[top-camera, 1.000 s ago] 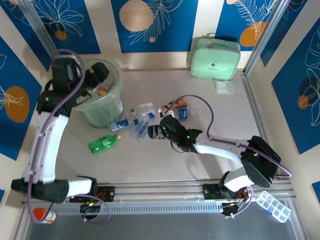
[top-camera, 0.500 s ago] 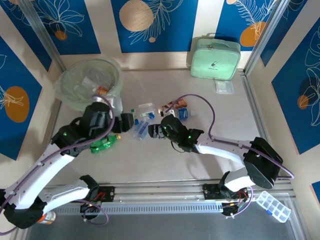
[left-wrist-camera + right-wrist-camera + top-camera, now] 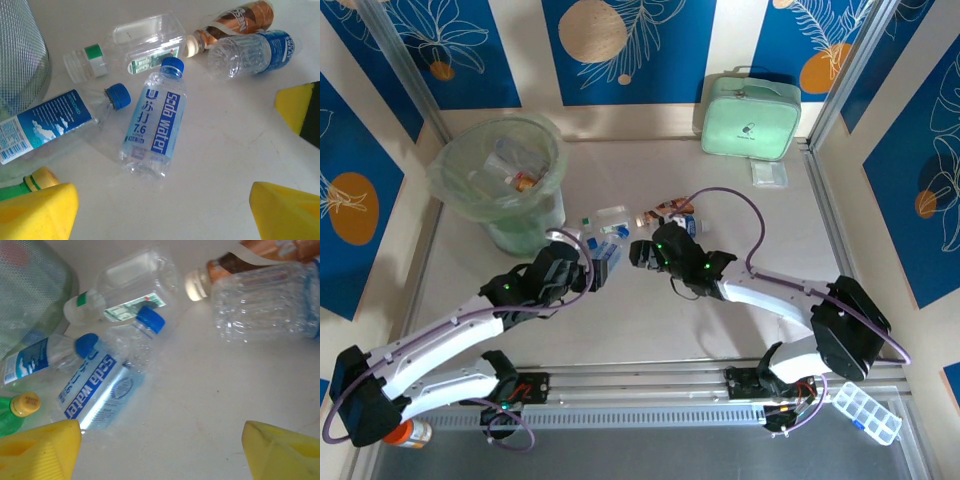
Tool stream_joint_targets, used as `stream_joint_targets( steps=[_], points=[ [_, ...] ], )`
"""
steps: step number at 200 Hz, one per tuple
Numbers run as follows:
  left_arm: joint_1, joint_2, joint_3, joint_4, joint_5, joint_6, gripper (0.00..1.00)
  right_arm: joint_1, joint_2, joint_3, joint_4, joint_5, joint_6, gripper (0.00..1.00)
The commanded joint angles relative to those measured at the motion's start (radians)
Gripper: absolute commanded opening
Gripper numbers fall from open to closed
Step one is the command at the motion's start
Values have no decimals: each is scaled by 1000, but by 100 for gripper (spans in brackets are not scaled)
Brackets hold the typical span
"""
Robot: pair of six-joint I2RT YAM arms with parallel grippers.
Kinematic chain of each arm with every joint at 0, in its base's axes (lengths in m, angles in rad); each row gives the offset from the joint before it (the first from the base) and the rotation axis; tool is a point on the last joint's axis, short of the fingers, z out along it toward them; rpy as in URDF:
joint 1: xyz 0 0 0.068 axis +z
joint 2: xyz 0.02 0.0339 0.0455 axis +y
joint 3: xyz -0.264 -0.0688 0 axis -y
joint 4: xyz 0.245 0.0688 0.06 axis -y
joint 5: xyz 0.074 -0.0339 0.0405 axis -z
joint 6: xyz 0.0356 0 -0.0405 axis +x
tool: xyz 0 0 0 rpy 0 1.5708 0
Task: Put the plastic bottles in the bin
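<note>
Two arms (image 3: 440, 335) bent low toward plastic bottles (image 3: 155, 125), left tool (image 3: 590, 265), right tool (image 3: 638, 252), both spread (empty)

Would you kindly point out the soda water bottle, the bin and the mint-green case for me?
soda water bottle (image 3: 154, 131), left wrist view, on its blue-and-white label.
bin (image 3: 525, 232), top external view, on its front wall.
mint-green case (image 3: 750, 118), top external view, on its top face.

I'm working in a robot lab cell: aluminium rails (image 3: 650, 415) edging the tabletop (image 3: 620, 335), blue printed panels (image 3: 660, 70) walling it
</note>
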Motion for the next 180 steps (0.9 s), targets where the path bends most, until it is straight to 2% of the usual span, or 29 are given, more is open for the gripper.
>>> stream_joint_targets(
  steps=[1, 20, 40, 46, 79, 104, 136, 180],
  points=[
    [-9, -38, -33, 119, -86, 39, 89, -26, 22, 59, -68, -42, 105, 84],
    [-7, -83, -103, 142, -165, 18, 92, -42, 81, 129, -160, -24, 165, 84],
    [-4, -135, -147, 164, -172, -5, 97, -55, 150, 216, -215, -46, 184, 84],
    [-3, -149, -154, 156, -192, -20, 100, -52, 168, 233, -214, -53, 187, 83],
    [-1, -214, -163, 44, -344, -138, 99, -49, 308, 369, -253, -144, 216, 82],
    [3, -283, -200, 60, -358, -153, 99, -32, 421, 483, -302, -175, 243, 82],
    [4, -381, -210, -17, -453, -191, 99, -12, 548, 604, -367, -178, 279, 82],
    [5, -453, -253, 16, -450, -190, 99, -9, 675, 745, -462, -174, 297, 86]
  ],
)
